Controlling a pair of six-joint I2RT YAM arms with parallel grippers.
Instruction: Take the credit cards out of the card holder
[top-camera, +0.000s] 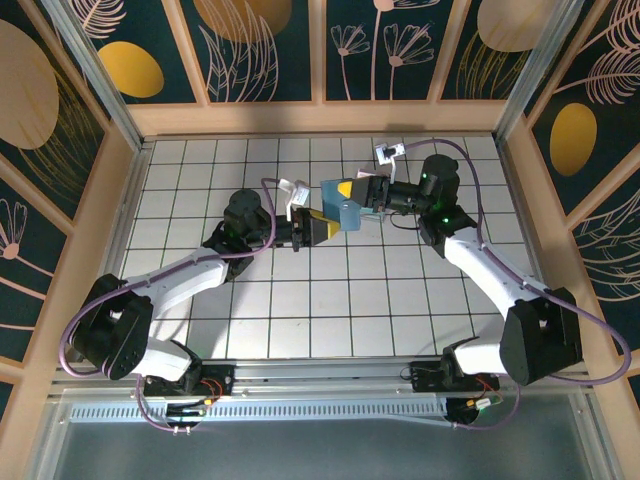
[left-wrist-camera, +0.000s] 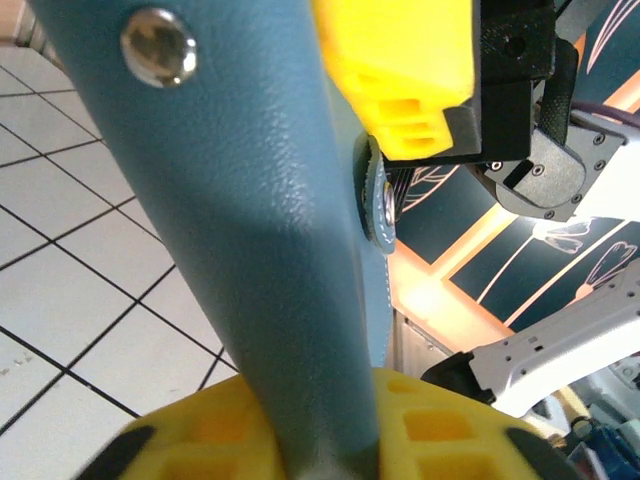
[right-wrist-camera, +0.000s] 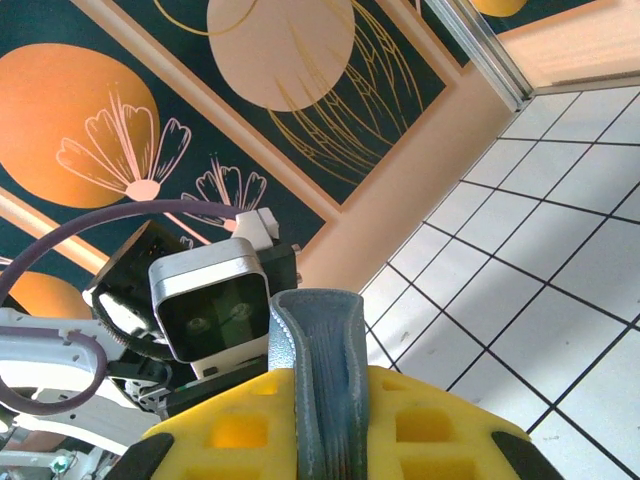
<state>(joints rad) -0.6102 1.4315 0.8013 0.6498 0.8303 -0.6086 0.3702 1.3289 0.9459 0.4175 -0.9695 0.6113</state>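
Card holder (left-wrist-camera: 260, 250) gripped by left hand (left-wrist-camera: 322, 420) and right hand (right-wrist-camera: 320, 400), over white tiled table (top-camera: 300, 310), floral-panelled walls (top-camera: 260, 50)

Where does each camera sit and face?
Top external: above, behind the bases, looking down at left gripper and right gripper over the table.
Left wrist: on the left arm, facing the card holder between its pads.
Right wrist: on the right arm, past its pads, facing the left arm's camera.
Shared: both wrist views show the card holder.
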